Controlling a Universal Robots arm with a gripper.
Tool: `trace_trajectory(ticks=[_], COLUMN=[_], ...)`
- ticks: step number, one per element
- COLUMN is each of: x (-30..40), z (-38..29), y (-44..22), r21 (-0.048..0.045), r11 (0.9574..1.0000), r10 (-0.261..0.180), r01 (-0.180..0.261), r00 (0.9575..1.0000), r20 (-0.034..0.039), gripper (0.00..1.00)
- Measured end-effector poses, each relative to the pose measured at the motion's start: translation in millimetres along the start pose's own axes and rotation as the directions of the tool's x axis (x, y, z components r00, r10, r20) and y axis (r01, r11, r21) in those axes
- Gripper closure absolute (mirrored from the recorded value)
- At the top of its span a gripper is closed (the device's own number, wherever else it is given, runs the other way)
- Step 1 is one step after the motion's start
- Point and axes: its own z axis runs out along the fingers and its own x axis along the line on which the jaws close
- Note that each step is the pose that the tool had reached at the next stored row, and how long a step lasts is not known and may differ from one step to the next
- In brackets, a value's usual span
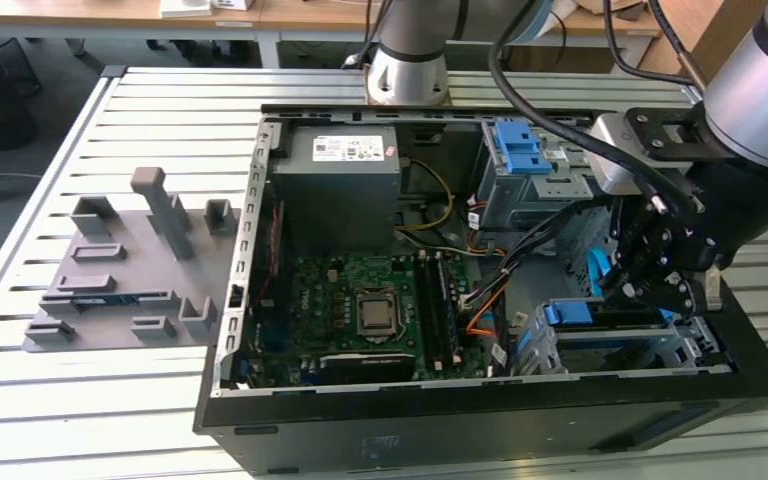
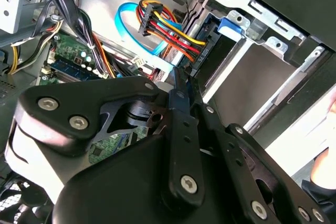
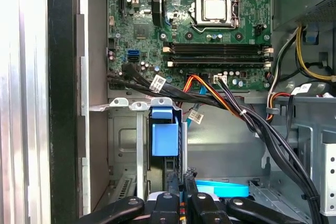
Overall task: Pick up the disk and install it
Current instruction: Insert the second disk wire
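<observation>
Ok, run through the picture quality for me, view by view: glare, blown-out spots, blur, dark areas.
Exterior view: even daylight, sharp, the slatted table bright without glare, the gripper dark against the case. First wrist view: the strip outside the case wall is blown out white, the motherboard crisp. Second wrist view: the gripper linkage looms close and soft, with a washed-out corner.

Black claw (image 1: 660, 272), green motherboard (image 1: 364, 305), possibly blue-edged disk (image 3: 223, 188)

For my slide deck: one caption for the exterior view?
Robot arm's hand reaching into the open computer case above the blue-latched drive cage.
</observation>
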Motion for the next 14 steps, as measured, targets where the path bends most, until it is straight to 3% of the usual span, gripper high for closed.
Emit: trace_trajectory(ticks=[1, 2, 14], x=[0.4, 0.6, 2.8], z=[0.0, 0.0, 2.4], y=[0.0, 0.0, -0.1], r21=[-0.0002, -0.0003, -0.0004], r11=[1.0000, 1.0000, 1.0000], r10=[0.000, 0.000, 0.000], r01=[0.000, 0.000, 0.000], r00=[1.0000, 0.9999, 0.9999], r20=[0.0097, 0.0111, 0.0110], gripper=[0.84, 0.84, 0.84])
